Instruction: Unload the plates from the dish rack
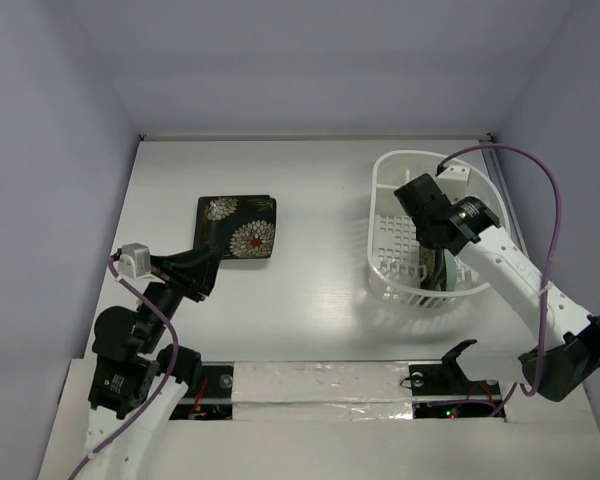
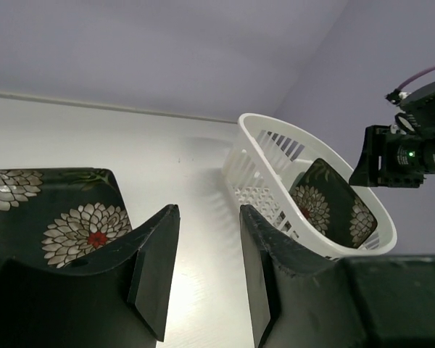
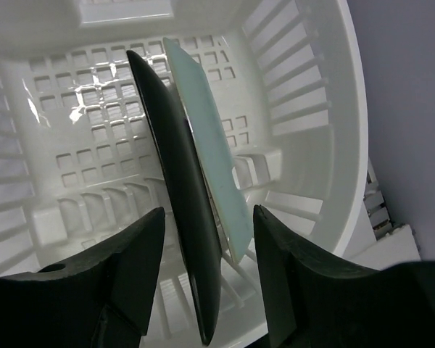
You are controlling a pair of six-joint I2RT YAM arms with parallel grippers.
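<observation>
As things stand now: one black flowered plate (image 1: 237, 227) is out of the rack and lies flat on the table (image 1: 320, 180), left of centre in the top view. I judge the unloading begun but not near done.
Left in the dish rack (image 1: 385, 165): at least two, a black plate (image 3: 177, 181) and a mint-green plate (image 3: 203, 138) just behind it. Whether another hides there I cannot tell.
Rack position: upper right of the top view, well apart from the unloaded plate.
Right gripper (image 3: 208, 214): my jaws are spread wide and hold nothing, with one finger to each side of the pair's top edges. No contact visible.
Left gripper (image 2: 209, 210): jaws apart and empty, just beside the near corner of the black flowered plate, at lower left of the top view.
Racked pair, pose: standing on edge and leaning, faces close together, touching or nearly so.
Racked pair, long axis: in the right wrist view the top edges run from upper centre down to lower centre, slanting a little rightward. The faces are turned to frame left and frame right.
Plate on the table, pose: pattern up. It is square, so it has no long axis, and its sides sit slightly skewed to the table edge.
Remaining, my estimate: each racked plate has to be gripped by its top edge, lifted out and laid flat.
</observation>
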